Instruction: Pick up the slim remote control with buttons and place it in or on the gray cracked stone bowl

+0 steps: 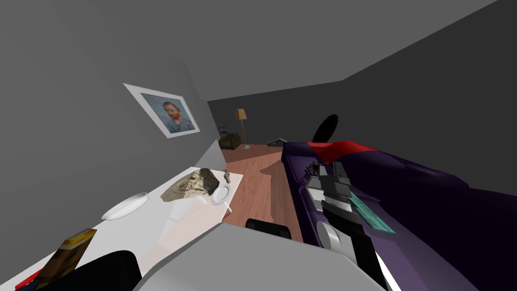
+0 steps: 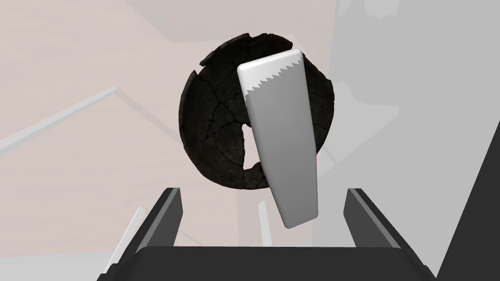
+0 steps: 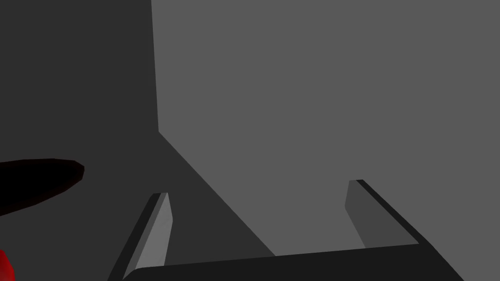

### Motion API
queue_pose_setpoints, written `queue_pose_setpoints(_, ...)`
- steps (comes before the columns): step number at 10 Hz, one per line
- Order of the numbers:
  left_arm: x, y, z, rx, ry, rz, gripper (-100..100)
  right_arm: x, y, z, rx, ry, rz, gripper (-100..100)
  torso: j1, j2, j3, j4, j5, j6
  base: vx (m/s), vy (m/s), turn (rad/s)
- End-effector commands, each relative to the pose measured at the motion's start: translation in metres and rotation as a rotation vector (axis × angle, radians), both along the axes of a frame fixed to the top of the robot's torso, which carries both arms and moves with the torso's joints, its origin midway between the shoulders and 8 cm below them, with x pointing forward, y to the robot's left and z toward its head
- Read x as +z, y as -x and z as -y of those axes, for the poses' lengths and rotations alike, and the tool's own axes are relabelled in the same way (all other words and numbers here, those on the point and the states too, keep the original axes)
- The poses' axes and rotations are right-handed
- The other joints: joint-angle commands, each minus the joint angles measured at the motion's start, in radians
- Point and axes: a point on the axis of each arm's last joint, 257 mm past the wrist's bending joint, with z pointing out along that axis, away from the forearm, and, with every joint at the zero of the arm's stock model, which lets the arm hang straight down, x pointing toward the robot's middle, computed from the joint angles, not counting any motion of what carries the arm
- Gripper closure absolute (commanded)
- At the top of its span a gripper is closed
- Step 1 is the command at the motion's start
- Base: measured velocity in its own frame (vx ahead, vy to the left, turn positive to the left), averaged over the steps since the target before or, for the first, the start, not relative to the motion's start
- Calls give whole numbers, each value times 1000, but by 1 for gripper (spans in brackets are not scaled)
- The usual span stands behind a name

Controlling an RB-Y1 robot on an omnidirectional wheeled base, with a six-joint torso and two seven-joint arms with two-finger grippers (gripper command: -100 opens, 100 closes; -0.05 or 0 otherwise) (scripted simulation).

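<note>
grey with a white tip, the slim remote (image 2: 281,136) is lying across the dark cracked bowl (image 2: 210,127), its near end reaching past the rim. the left gripper (image 2: 263,191) is hovering over both, fingers spread apart and touching nothing. the right gripper (image 3: 258,190) is hanging above the purple sofa (image 1: 429,202), fingers likewise apart.

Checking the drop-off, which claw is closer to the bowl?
Left. The left claw is open and points straight at the bowl, close by; the right claw is away over the sofa.
</note>
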Motion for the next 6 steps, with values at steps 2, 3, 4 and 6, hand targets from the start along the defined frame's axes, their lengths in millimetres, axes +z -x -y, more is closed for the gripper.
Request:
queue_pose_setpoints(2,0,0,0,0,0,0,0,0,0,0,0,0,0,0,1,0,0,0,0,0,0,0,0)
queue_pose_setpoints(3,0,0,0,0,0,0,0,0,0,0,0,0,0,0,1,0,0,0,0,0,0,0,0)
queue_pose_setpoints(4,0,0,0,0,0,0,0,0,0,0,0,0,0,0,1,0,0,0,0,0,0,0,0)
queue_pose_setpoints(6,0,0,0,0,0,0,0,0,0,0,0,0,0,0,1,0,0,0,0,0,0,0,0)
